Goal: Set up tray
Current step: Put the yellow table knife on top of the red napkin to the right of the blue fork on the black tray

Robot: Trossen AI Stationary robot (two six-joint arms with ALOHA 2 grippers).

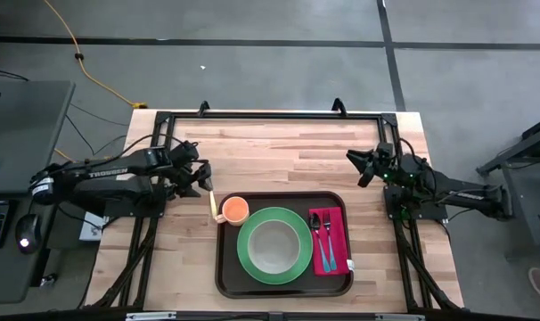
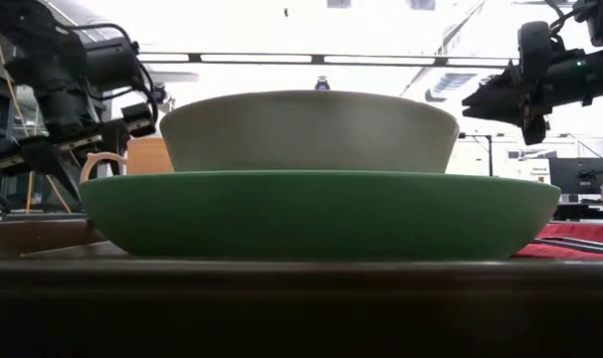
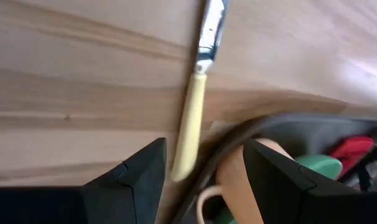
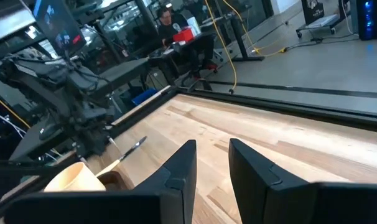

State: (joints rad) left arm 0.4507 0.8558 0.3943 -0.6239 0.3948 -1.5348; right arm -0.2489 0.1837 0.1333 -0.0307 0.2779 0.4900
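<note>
Currently the left gripper, fingers spread, hovers left of centre above a knife beside the tray; the right gripper, upper right, stands slightly parted, empty.

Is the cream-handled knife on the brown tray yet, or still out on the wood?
Out. The cream-handled metal knife lies on the wooden tabletop beside the dark brown plastic tray's left rim, below the left gripper.

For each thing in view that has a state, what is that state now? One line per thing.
tray: flat on the table, loaded.
green plate: on the tray, holding the bowl.
bowl: upright on the plate, looks empty.
orange cup: upright, on the tray's corner.
knife: lying on the table beside the tray.
left end effector: open, over the knife.
right end effector: holding nothing, away from the tray.
</note>
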